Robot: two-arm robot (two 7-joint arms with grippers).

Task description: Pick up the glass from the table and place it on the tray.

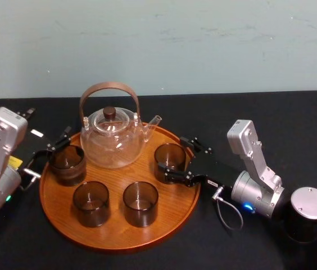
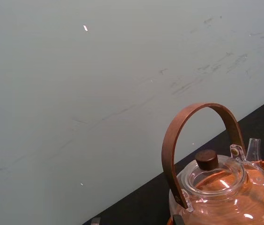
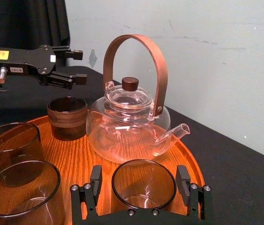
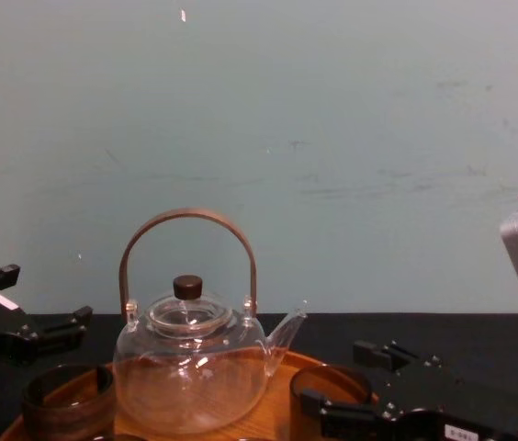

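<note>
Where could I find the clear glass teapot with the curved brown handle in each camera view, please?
Head view: the clear glass teapot sits mid-picture, at the back of the round orange-brown wooden tray.
Left wrist view: teapot close up at a corner, partly cut off.
Right wrist view: teapot mid-picture, whole.
Chest view: teapot low, just left of centre.
Shared landmark: that tray under it.

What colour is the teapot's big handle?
Reddish brown; the handle shows best in the right wrist view.

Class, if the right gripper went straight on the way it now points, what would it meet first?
The glass on the tray: it stands between the open fingers of the right gripper. Beyond it, the teapot probably lies in line.
</note>
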